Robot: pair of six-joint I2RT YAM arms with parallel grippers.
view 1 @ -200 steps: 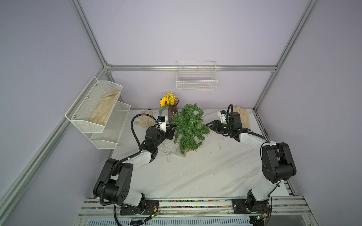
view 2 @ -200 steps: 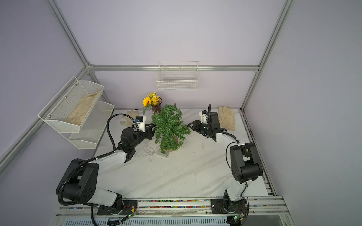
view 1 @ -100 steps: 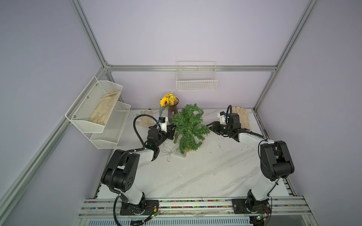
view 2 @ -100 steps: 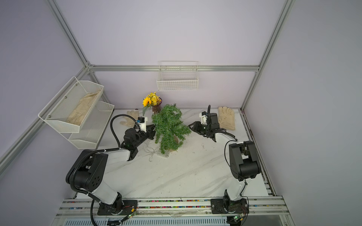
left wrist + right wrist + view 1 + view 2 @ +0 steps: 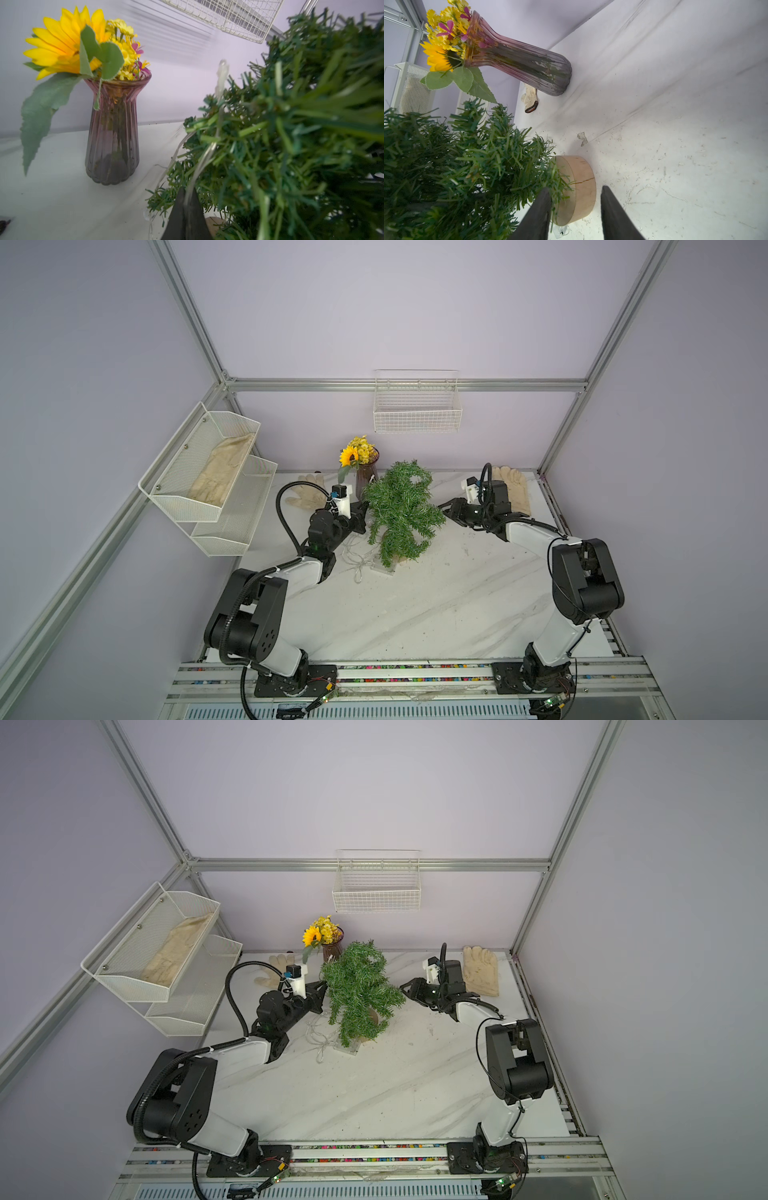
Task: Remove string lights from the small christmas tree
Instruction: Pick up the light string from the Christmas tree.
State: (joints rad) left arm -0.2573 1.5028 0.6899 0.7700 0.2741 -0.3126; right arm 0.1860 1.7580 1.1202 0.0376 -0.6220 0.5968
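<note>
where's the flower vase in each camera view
Top view: vase near the back wall, beside the tree.
Top view: vase same spot, by the back wall.
Left wrist: vase upright, close, next to tree branches.
Right wrist: vase shown slanted, beyond the tree.
Shared landmark: the green tree beside it.

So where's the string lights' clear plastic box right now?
In a top view the clear plastic box lies on the table at the near foot of the small christmas tree, beside loose wire.
</note>
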